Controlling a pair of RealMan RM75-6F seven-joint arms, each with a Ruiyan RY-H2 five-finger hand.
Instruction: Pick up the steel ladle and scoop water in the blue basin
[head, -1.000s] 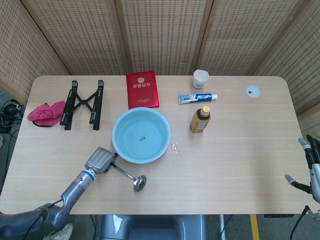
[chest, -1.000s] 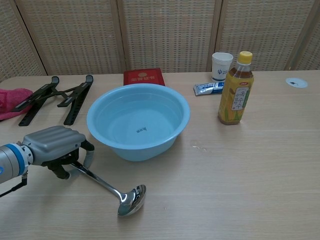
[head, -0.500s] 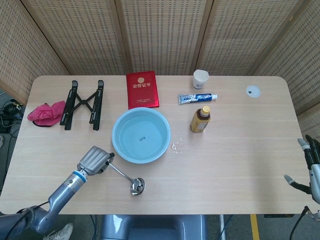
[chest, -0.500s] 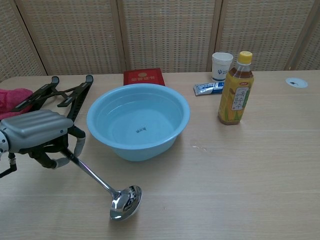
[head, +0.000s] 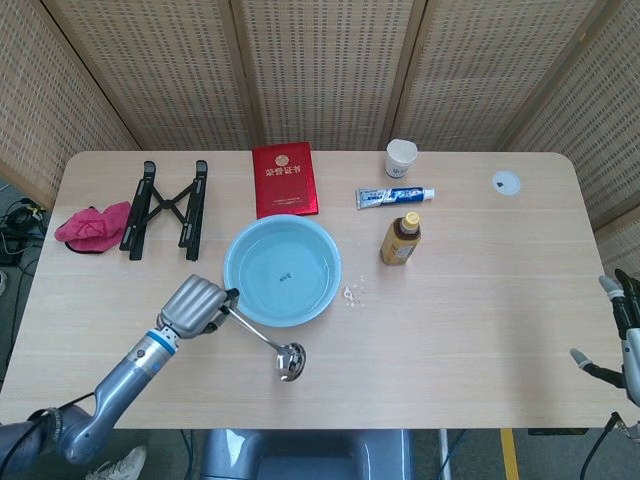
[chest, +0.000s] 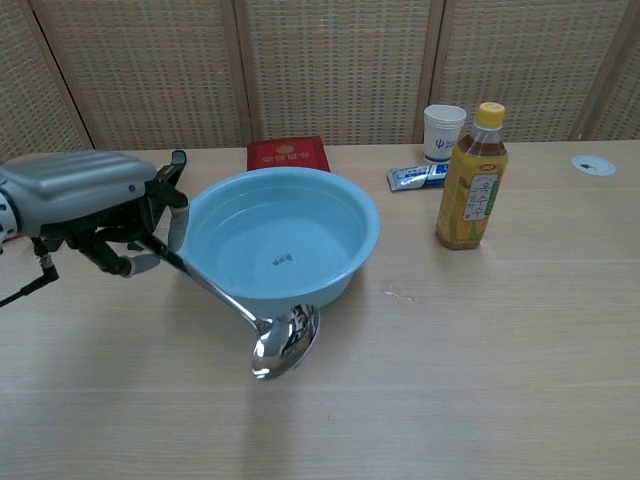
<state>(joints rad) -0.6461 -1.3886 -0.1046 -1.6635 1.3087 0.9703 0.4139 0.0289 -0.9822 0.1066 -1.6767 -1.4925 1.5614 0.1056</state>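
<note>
My left hand (head: 194, 307) (chest: 88, 205) grips the handle of the steel ladle (head: 268, 342) (chest: 260, 322) just left of the blue basin (head: 281, 271) (chest: 280, 243). The ladle hangs in the air, handle slanting down to the right, its bowl (chest: 288, 340) below and in front of the basin's near rim. The basin holds shallow clear water. My right hand (head: 622, 335) shows at the far right edge of the head view, off the table, fingers apart and holding nothing.
A yellow tea bottle (head: 401, 240) (chest: 473, 191) stands right of the basin. Behind lie a red booklet (head: 285, 179), a toothpaste tube (head: 394, 196) and a white cup (head: 401, 158). A black folding stand (head: 165, 208) and a pink cloth (head: 90, 226) sit at the left.
My left hand has lifted the ladle off the table and carried it up and to the right, so its bowl now hangs by the basin's near rim. The right hand stayed put.
</note>
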